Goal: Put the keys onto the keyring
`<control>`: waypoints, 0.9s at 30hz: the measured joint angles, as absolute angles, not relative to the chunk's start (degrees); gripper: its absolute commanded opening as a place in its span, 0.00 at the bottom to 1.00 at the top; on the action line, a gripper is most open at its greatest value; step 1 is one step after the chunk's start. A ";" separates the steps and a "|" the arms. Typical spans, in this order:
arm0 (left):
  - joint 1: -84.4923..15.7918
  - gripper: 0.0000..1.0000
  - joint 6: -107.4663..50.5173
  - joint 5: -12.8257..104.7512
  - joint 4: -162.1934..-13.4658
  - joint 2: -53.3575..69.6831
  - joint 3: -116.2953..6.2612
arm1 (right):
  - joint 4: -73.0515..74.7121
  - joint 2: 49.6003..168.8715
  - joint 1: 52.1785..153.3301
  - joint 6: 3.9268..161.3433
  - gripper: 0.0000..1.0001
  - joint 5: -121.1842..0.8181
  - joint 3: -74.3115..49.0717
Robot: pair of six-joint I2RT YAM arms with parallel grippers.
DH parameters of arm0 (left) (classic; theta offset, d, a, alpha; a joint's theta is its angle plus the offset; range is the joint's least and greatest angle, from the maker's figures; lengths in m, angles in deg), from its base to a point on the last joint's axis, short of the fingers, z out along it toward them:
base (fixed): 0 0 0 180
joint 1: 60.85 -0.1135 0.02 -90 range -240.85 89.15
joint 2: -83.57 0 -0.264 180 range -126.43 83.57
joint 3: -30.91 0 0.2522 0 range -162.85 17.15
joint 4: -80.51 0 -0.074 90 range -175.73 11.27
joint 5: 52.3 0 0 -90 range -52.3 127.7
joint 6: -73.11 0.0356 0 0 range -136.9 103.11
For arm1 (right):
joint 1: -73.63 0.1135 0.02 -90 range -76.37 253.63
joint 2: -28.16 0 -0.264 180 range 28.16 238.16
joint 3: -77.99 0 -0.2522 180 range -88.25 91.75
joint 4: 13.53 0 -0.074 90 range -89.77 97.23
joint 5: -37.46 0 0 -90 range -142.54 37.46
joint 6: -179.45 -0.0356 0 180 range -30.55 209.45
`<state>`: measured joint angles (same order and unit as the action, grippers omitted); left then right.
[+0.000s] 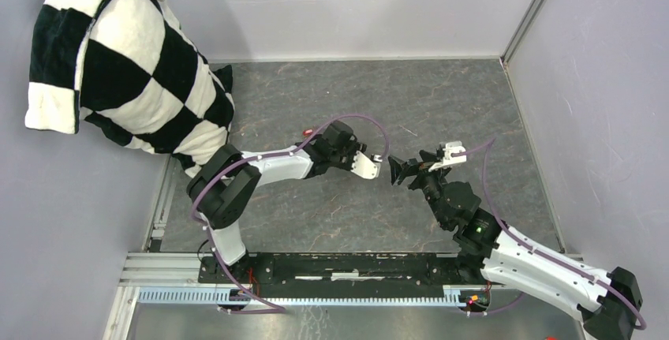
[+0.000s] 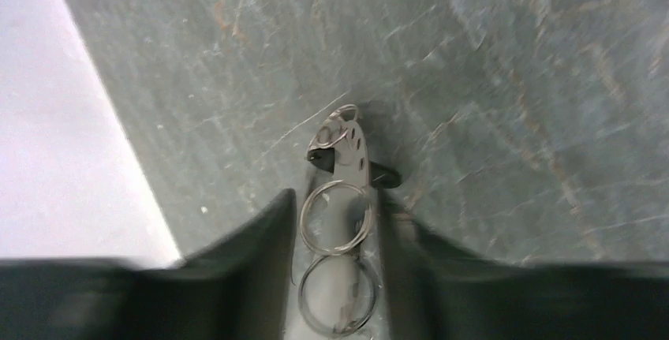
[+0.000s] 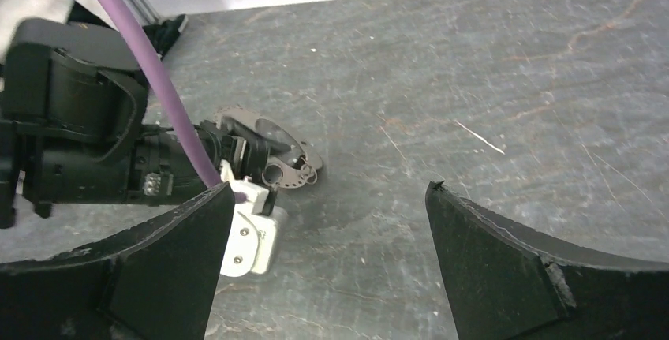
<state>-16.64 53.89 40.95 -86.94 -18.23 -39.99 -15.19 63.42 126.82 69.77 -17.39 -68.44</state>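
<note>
Left wrist view: hold keyring (image 2: 304, 222) clamped steady in left gripper (image 2: 335, 202); bring spread, empty right gripper (image 3: 330, 198) to key (image 2: 351, 147) jutting ahead.

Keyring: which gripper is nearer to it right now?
Left. The left gripper has the keyring pinched between its jaws. The right gripper faces it with jaws open, a gap away and not touching.
</note>
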 measured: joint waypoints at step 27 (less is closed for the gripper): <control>-59.37 1.00 6.28 59.44 -73.58 0.83 -43.49 | -24.80 79.40 98.47 81.22 0.98 -16.55 -71.11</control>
